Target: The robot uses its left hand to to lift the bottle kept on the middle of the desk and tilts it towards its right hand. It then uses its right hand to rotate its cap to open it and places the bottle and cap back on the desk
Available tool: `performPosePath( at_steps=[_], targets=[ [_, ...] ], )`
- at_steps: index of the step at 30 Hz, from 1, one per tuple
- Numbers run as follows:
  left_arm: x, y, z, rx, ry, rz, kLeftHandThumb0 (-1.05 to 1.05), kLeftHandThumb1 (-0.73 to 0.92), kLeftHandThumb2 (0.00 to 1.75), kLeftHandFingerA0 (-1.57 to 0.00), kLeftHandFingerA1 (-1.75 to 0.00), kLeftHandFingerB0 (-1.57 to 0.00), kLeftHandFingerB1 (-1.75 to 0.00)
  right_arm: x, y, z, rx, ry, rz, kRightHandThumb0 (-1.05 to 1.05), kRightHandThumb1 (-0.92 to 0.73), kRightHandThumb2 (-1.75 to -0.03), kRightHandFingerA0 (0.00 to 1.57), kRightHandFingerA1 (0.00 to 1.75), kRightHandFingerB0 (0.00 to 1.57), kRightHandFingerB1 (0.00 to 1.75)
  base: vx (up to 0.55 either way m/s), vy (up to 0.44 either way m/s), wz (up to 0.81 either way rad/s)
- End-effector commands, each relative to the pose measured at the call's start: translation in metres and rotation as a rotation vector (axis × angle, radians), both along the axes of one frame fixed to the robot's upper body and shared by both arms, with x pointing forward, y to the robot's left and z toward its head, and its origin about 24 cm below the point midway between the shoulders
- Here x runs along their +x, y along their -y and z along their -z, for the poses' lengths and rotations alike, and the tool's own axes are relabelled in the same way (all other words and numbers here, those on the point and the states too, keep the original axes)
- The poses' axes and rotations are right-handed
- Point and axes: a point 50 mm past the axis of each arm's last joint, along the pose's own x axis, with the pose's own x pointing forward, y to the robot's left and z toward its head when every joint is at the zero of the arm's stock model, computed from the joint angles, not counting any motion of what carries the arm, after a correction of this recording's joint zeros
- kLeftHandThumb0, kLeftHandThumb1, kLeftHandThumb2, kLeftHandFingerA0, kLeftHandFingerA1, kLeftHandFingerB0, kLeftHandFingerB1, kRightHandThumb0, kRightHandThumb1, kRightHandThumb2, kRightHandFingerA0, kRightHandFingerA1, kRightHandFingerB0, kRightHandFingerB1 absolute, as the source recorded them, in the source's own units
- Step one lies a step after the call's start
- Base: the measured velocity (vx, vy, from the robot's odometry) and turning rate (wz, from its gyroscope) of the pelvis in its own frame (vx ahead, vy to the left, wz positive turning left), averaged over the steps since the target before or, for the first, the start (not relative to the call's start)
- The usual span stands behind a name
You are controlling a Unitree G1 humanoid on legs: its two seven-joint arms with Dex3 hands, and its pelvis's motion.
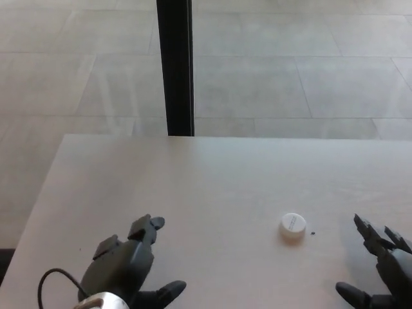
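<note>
The tabletop (212, 180) is a pale, light-wood surface whose far edge runs across the middle of the head view and whose left edge slants down toward the near-left corner. The white cap (293, 226) lies flat on the tabletop, right of centre and toward the near edge, apart from both hands. A small dark speck (312, 233) sits just beside the cap on its right. No bottle shows anywhere on the tabletop. The left hand (125, 261) is over the near-left part of the tabletop, close to the near edge; its fingers (145, 229) point away toward the far edge, spread apart and released, with the thumb splayed to the right and nothing held. A black cable (55, 283) loops beside its wrist at the near edge. The right hand (386, 273) enters at the near-right corner, partly cut off by the picture edge; its fingers (367, 230) are extended and apart, the thumb lies low near the near edge, and it grasps nothing. The right hand is well apart from the cap, to the cap's right. Beyond the far edge lies a grey tiled floor (290, 71), and a black vertical post (175, 64) rises behind the far edge, left of centre.
</note>
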Motion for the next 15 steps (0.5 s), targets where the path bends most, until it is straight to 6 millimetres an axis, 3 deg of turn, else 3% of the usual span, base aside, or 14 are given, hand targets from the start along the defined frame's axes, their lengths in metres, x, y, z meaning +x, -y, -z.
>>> performPosePath(
  at_steps=[1, 3, 4, 5, 6, 8, 10, 11, 12, 13, 14, 15],
  targets=[
    [-0.011, -0.064, -0.016, -0.508, 0.109, -0.284, -0.6, 0.77, 0.62, -0.47, -0.9, -0.28, -0.48, -0.021, 0.061, -0.028, 0.216, 0.116, 0.155, -1.0, -0.61, -0.91, 0.0, 0.14, 0.0, 0.0, 0.0, 0.0, 0.0],
    [-0.014, -0.079, -0.018, -0.588, 0.141, -0.359, -0.6, 0.75, 0.63, -0.49, -0.91, -0.31, -0.5, -0.027, 0.073, -0.033, 0.261, 0.14, 0.18, -0.93, -0.58, -0.87, 0.0, 0.14, 0.02, 0.0, 0.0, 0.0, 0.0],
    [-0.021, -0.107, -0.018, -0.632, 0.201, -0.397, -0.6, 0.78, 0.63, -0.42, -0.93, -0.3, -0.52, -0.038, 0.095, -0.039, 0.315, 0.184, 0.242, -0.97, -0.59, -0.87, 0.0, 0.15, 0.03, 0.0, 0.0, 0.0, 0.0],
    [-0.023, -0.109, -0.018, -0.638, 0.207, -0.401, -0.6, 0.78, 0.63, -0.42, -0.93, -0.3, -0.52, -0.04, 0.098, -0.04, 0.321, 0.187, 0.25, -0.97, -0.59, -0.87, 0.0, 0.15, 0.03, 0.0, 0.0, 0.0, 0.0],
    [-0.034, -0.14, -0.017, -0.683, 0.229, -0.494, -0.64, 0.76, 0.62, -0.43, -0.88, -0.33, -0.51, -0.054, 0.121, -0.045, 0.308, 0.198, 0.333, -0.95, -0.6, -0.87, 0.0, 0.14, 0.0, 0.0, 0.0, 0.0, 0.0],
    [-0.058, -0.171, -0.013, -0.813, 0.29, -0.622, -0.68, 0.74, 0.61, -0.48, -0.74, -0.4, -0.44, -0.078, 0.15, -0.047, 0.332, 0.244, 0.472, -0.91, -0.55, -0.8, 0.0, 0.07, 0.07, 0.0, 0.0, 0.0, 0.0],
    [-0.068, -0.184, -0.012, -0.794, 0.311, -0.668, -0.7, 0.73, 0.61, -0.53, -0.7, -0.46, -0.43, -0.089, 0.162, -0.046, 0.351, 0.235, 0.519, -0.9, -0.56, -0.81, 0.0, 0.08, 0.03, 0.0, 0.0, 0.0, 0.0],
    [-0.088, -0.212, -0.007, -0.83, 0.326, -0.742, -0.58, 0.6, 1.01, -0.48, -0.75, -0.35, -0.57, -0.109, 0.183, -0.042, 0.354, 0.245, 0.652, -0.91, -0.57, -0.87, 0.0, 0.1, 0.07, 0.02, 0.0, 0.0, 0.0],
    [-0.106, -0.231, -0.002, -0.808, 0.338, -0.845, -0.57, 0.76, 0.62, -0.57, -0.68, -0.46, -0.41, -0.127, 0.196, -0.038, 0.372, 0.249, 0.754, -0.93, -0.58, -0.87, 0.0, 0.07, 0.07, 0.02, 0.0, 0.0, 0.0],
    [-0.122, -0.243, 0.001, -0.776, 0.333, -0.93, -0.6, 0.61, 0.97, -0.51, -0.68, -0.37, -0.53, -0.142, 0.204, -0.035, 0.407, 0.249, 0.815, -0.79, -0.54, -0.81, 0.0, 0.0, 0.1, 0.07, 0.0, 0.0, 0.0],
    [-0.137, -0.255, 0.003, -0.76, 0.329, -0.984, -0.6, 0.63, 0.98, -0.48, -0.66, -0.33, -0.52, -0.156, 0.211, -0.031, 0.408, 0.25, 0.886, -0.89, -0.57, -0.84, 0.0, 0.03, 0.04, 0.04, 0.0, 0.0, 0.0],
    [-0.163, -0.276, 0.01, -0.743, 0.348, -1.083, -0.6, 0.77, 0.63, -0.49, -0.51, -0.37, -0.36, -0.176, 0.222, -0.028, 0.437, 0.281, 1.007, -0.92, -0.58, -0.85, 0.0, 0.02, 0.1, 0.06, 0.0, 0.0, 0.0]
  ],
)
